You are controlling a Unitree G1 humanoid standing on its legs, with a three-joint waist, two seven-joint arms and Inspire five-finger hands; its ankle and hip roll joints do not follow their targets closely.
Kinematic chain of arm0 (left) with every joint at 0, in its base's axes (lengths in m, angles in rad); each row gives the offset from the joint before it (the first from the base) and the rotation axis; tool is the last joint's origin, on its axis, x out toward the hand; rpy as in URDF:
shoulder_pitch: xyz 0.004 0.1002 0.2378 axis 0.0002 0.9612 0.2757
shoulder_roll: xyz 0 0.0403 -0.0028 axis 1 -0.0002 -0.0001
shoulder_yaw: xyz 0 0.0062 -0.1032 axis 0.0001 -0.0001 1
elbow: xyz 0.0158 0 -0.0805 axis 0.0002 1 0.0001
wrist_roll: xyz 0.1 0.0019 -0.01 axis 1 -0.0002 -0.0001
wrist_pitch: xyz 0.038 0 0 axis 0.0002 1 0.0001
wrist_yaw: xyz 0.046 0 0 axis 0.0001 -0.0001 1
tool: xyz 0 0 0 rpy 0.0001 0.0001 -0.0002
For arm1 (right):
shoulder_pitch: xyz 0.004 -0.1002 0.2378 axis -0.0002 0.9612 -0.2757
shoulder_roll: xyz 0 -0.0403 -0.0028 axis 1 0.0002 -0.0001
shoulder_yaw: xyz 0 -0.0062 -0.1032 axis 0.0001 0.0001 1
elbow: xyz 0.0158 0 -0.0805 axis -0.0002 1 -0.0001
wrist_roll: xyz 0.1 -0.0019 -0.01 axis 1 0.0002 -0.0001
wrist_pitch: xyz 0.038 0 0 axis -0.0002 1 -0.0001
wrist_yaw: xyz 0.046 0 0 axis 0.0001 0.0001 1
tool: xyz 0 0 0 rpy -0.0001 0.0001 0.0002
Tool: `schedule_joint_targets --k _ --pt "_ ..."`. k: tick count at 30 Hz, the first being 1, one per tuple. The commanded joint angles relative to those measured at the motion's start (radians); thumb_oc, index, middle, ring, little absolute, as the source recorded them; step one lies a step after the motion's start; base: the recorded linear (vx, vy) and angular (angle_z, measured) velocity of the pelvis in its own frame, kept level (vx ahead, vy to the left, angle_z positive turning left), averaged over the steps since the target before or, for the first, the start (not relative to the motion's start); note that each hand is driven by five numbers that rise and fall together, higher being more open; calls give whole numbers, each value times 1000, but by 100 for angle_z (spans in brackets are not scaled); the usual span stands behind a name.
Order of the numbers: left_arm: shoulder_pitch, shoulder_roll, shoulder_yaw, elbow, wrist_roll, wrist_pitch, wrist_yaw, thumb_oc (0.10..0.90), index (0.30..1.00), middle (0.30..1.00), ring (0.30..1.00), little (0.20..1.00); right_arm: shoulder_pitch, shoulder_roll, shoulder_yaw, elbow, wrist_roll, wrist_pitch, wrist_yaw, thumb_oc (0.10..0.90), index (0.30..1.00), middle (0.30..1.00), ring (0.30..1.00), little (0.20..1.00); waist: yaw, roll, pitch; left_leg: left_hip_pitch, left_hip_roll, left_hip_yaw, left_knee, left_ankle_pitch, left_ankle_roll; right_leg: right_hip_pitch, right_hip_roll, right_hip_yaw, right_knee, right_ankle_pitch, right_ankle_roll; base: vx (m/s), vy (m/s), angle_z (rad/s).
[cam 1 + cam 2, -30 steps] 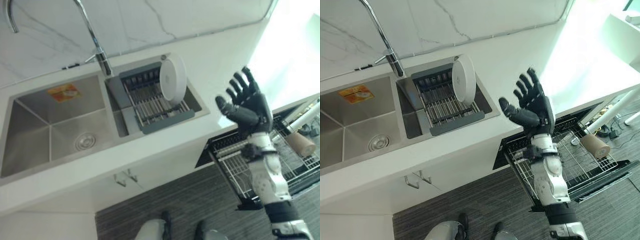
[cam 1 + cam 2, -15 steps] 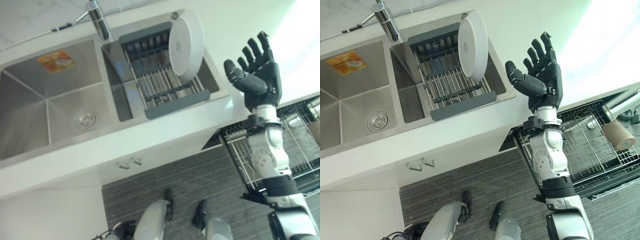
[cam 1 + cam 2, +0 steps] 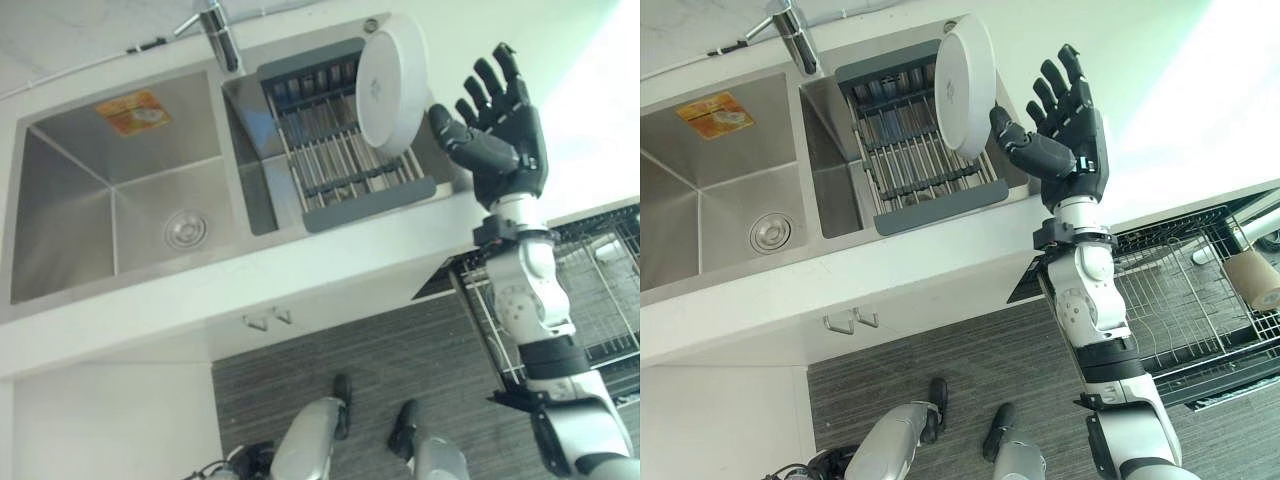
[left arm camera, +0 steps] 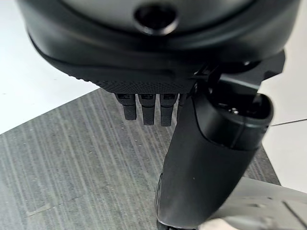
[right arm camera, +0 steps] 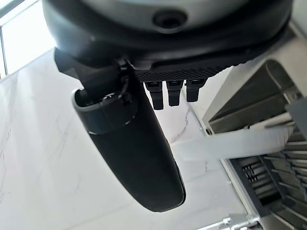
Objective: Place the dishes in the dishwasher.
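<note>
A white plate (image 3: 966, 85) stands on edge in the grey drying rack (image 3: 915, 160) set in the sink's (image 3: 120, 220) right basin, on the white bench (image 3: 940, 265). The right hand (image 3: 1065, 130) is raised just beside the plate, fingers spread straight, thumb toward its rim. The left hand (image 4: 144, 57) hangs over the floor, fingers relaxed; the dishwasher basket (image 3: 1185, 310) is pulled out

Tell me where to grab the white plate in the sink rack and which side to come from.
Grip the plate by its upper rim, coming from its right, where the open right hand is. It stands on edge at the right end of the grey rack, so its top and right rim are free while the lower edge sits in the bars. A thumb-and-fingers pinch across the rim looks most workable.
</note>
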Motion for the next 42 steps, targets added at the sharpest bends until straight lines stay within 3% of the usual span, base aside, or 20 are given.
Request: schedule_joint_targets --k 1,9,28,42 --pt "32 58 -26 16 27 19 4 800 900 900 900 900 -126 -23 -17 -99 -16 -70 0 800 900 900 900 900 -4 -5 -64 19 29 -26 -25 -48 -102 1 0 71 1 -24 46 32 -11 7" --pt "37 62 -43 8 37 19 9 800 900 900 900 900 -164 -34 -3 -27 -23 -28 0 800 900 900 900 900 9 1 -57 23 23 -41 -25 -44 -103 10 0 66 1 -25 43 28 -8 3" --pt "38 75 -73 -18 19 -10 -12 800 900 900 900 900 -277 -64 15 132 -16 -30 7 800 900 900 900 900 41 32 -26 11 8 -64 -25 -33 -106 19 -9 45 1 -27 36 10 5 2" --pt "31 84 -84 -30 23 -15 -15 800 900 900 900 900 -359 -77 38 213 -16 11 8 800 900 900 900 900 64 44 -8 0 1 -78 -25 -26 -102 20 -16 26 1 -23 36 -1 17 6"
